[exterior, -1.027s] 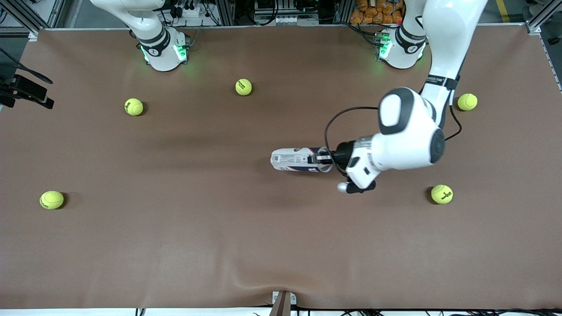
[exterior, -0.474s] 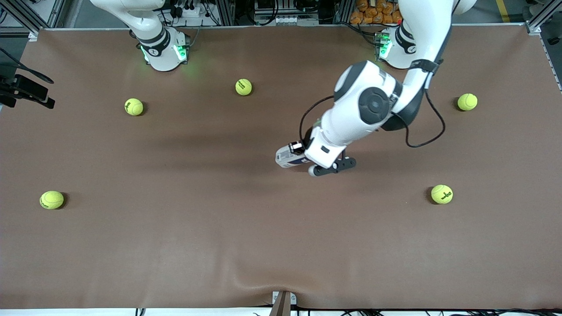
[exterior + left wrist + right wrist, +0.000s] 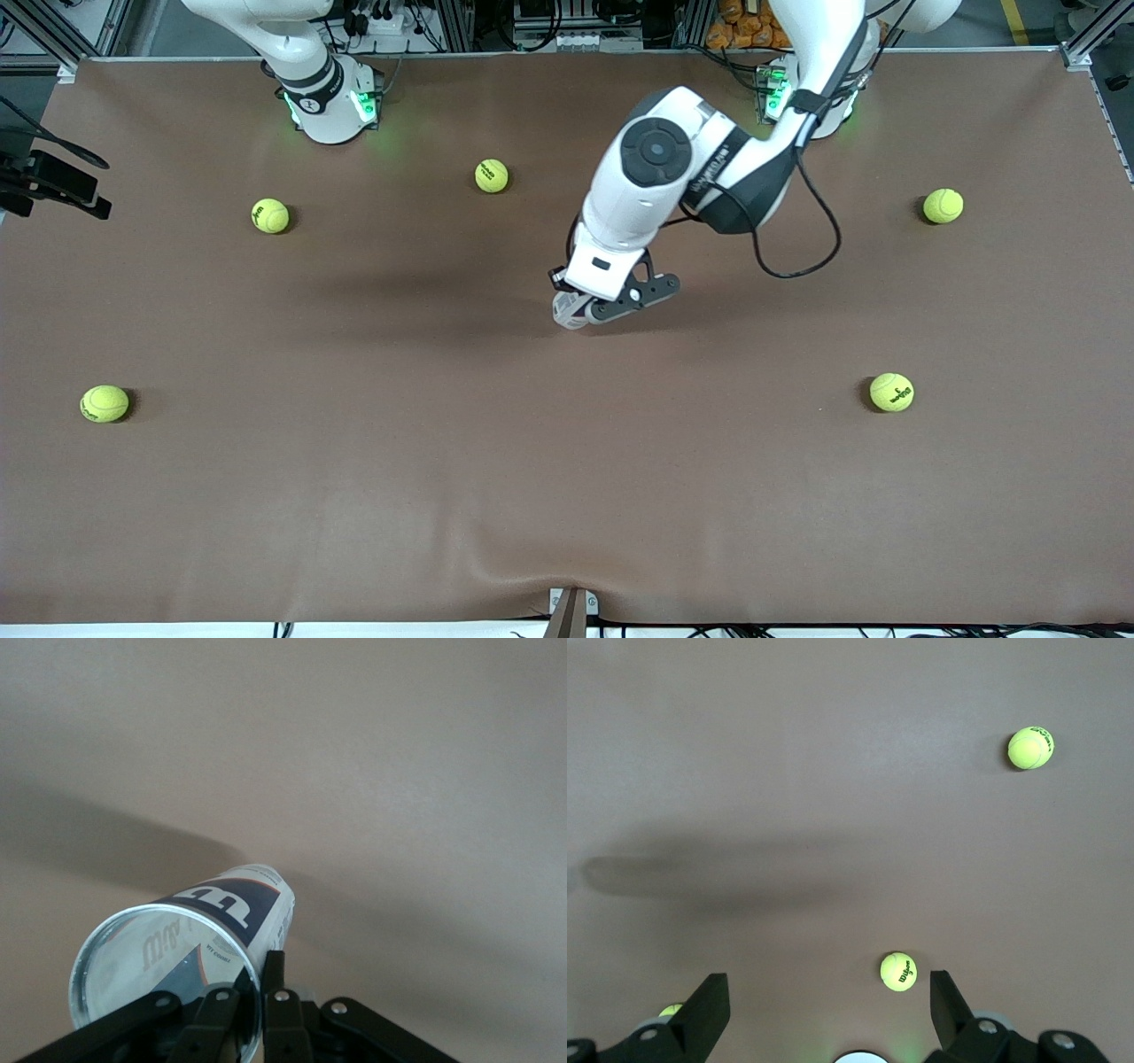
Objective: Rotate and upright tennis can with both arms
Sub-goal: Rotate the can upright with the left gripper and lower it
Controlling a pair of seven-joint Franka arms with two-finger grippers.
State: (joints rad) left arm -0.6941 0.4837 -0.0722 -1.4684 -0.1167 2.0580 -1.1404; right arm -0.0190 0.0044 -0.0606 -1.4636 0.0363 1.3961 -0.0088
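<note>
Left tool (image 3: pixel 580 312) at frame centre pinched metallic rim of tennis can (image 3: pixel 190 943), one finger inside mouth, so wrist swing could tip it up. Can hung tilted, base above tabletop (image 3: pixel 354 496). Right tool (image 3: pixel 828 1014) waited spread, high over tabletop; right arm idle.

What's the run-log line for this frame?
left pincer: shut on tennis can rim, tilting it up over table | right pincer: open, waiting above table | tennis balls: loose on table
</note>
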